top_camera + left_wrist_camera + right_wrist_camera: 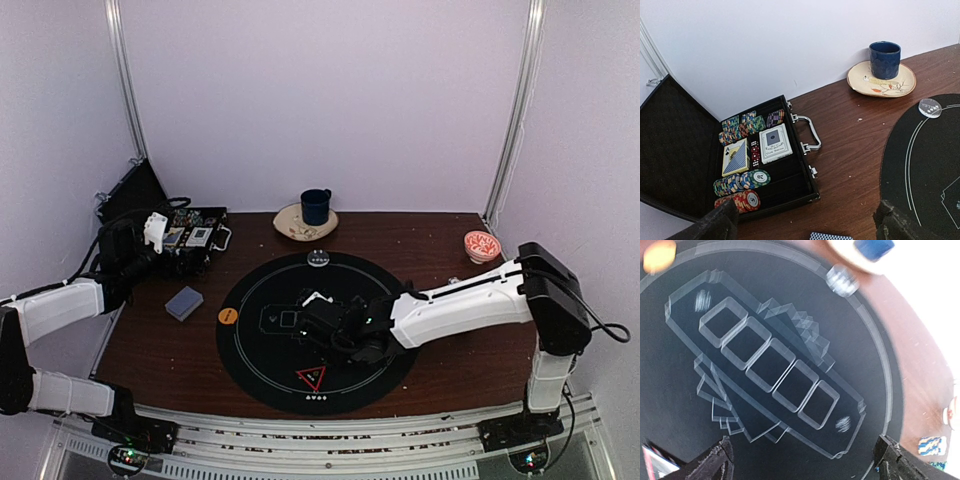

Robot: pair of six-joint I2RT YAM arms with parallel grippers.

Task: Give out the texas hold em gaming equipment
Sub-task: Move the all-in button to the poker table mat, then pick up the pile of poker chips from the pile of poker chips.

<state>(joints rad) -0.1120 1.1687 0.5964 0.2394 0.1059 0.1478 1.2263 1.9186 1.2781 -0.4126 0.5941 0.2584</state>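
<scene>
Top external view: found triangle marker [311, 378] on near edge of mat [250, 350]. Noted right gripper [805, 460] over mat centre, jaws wide, empty. Logged orange disc [228, 316] at left rim, deck [184, 302] near it. Noted left gripper [805, 227] near open case [785, 177], jaws wide, empty; chips [742, 180] and cards [776, 142] inside. Found white disc [318, 258] at far rim.

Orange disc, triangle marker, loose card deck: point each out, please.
orange disc [228, 316]: top external view, its centre.
triangle marker [311, 378]: top external view, its middle.
card deck [184, 302]: top external view, top card's back.
</scene>
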